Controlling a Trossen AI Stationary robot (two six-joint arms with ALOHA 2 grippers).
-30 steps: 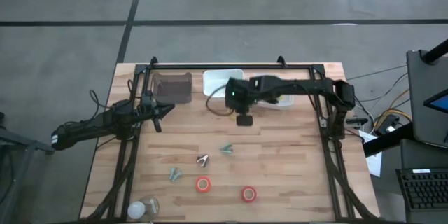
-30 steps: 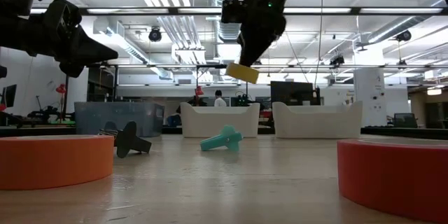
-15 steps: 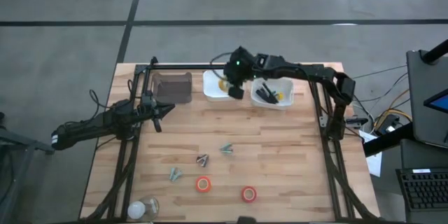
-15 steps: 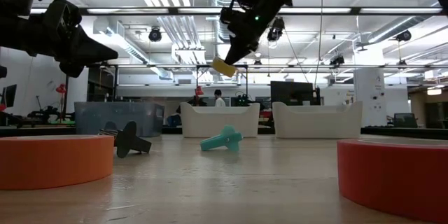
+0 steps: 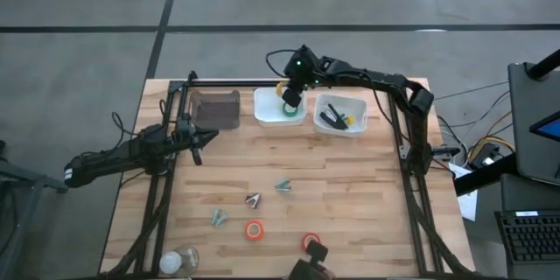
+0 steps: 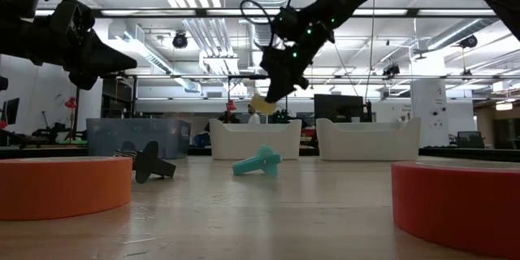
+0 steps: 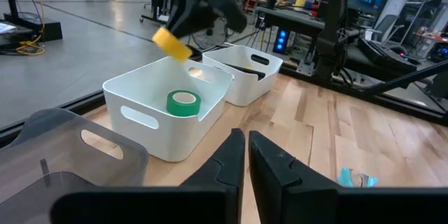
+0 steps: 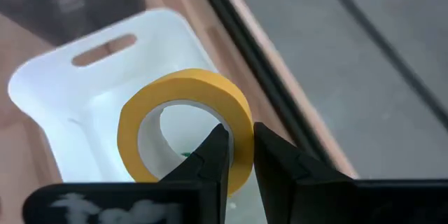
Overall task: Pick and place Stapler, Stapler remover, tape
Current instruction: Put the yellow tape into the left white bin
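My right gripper [image 5: 288,98] hangs over the left white bin [image 5: 267,115] at the table's far edge, shut on a yellow tape roll [image 8: 185,122]. The same roll [image 7: 171,43] shows in the left wrist view above a green tape roll [image 7: 183,102] lying flat on the bin's floor. Two red tape rolls [image 5: 254,230] [image 5: 311,242] lie flat near the front edge. A black stapler [image 5: 330,119] lies in the right white bin [image 5: 359,129]. Small staple removers [image 5: 253,199] [image 5: 283,186] [image 5: 218,219] lie on the wood. My left gripper [image 5: 199,145] waits shut at the left. My right gripper pinches the yellow roll's ring wall [image 8: 241,150], one finger [image 8: 213,157] through the hole and the other [image 8: 276,164] outside. The fingers slant down from the table's right. The roll hangs tilted, clear above the bin.
A dark see-through bin [image 5: 217,108] stands left of the white bins. A black frame [image 5: 289,82] runs around the table. A pale round object [image 5: 175,261] sits at the near left corner, and a dark object [image 5: 313,258] at the front edge.
My right gripper has carried the yellow roll from above the open wood toward the far edge and a little left, until it hangs over the left white bin. Its wrist has rolled on the way, and the roll has stayed in its hold.
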